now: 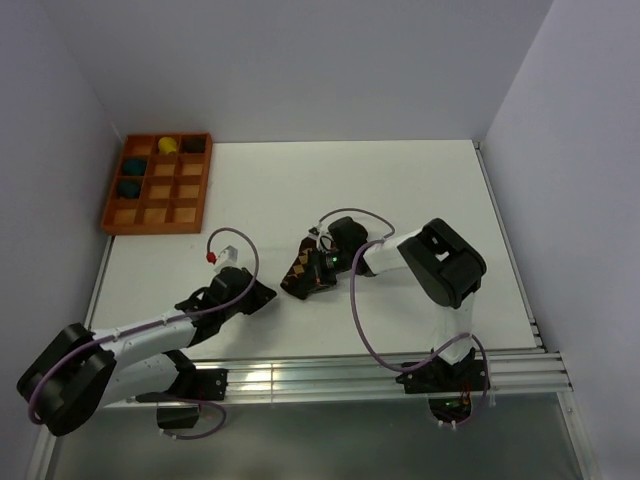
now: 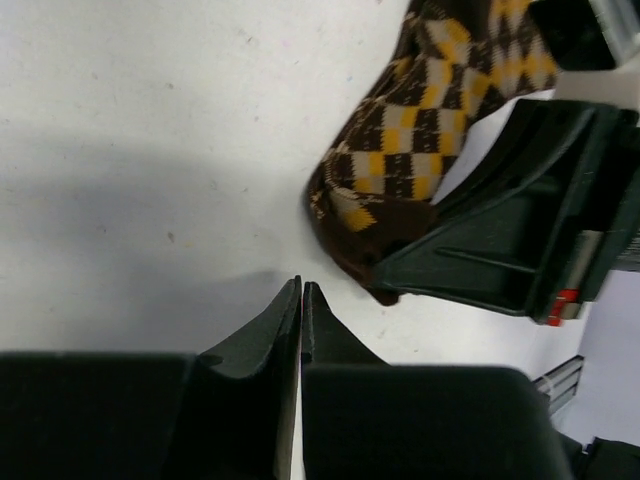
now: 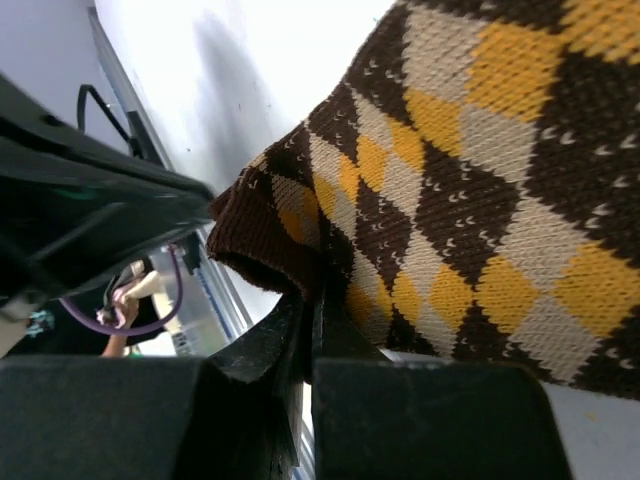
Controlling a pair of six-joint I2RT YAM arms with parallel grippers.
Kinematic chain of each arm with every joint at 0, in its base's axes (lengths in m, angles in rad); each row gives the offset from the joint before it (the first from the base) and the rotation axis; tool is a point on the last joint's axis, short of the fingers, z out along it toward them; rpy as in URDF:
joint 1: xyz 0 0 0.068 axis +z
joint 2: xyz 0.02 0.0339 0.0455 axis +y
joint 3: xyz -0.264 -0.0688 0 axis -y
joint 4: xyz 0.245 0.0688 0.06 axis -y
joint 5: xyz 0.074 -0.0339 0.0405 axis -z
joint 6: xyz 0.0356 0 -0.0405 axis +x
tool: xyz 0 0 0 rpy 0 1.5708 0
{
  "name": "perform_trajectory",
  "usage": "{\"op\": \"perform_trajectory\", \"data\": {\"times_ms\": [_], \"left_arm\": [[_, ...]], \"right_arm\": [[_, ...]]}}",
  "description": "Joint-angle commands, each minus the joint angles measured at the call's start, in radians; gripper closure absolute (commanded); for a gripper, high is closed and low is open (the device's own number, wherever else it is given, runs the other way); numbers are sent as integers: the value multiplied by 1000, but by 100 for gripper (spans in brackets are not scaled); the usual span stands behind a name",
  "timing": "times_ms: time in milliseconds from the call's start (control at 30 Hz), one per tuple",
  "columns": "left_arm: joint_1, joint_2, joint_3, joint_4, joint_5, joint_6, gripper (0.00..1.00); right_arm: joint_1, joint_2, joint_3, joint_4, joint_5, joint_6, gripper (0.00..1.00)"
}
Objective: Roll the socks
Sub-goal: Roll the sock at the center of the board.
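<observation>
White table (image 1: 400, 190), matte, few dark specks. 3 plain lavender-grey walls close around it: back wall (image 1: 300, 70), left wall (image 1: 50, 150), right wall (image 1: 585, 200). Aluminium rails (image 1: 330, 372) along near edge, glinting. Grey floor (image 1: 330, 440) below. Soft diffuse light, faint shadows.

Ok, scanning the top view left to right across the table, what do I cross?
Wooden tray → left claw → socks → right arm.
</observation>
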Motion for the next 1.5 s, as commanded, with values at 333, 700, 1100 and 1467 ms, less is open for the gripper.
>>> {"op": "perform_trajectory", "data": {"times_ms": [333,700,1100,1467], "left_arm": [[-36,149,76,176,-4,23,94],[-37,236,88,235,-8,23,95],[-37,213,76,304,-37,51,96],[-39,324,77,370,-22,46,97]], "right_arm": [[-14,52,83,-41,-45,2,100],[-14,67,116,-93,-52,-21,100],[-14,90,139,-148,-44,-50,99],[-14,96,152,-165,-45,-50,98]]}}
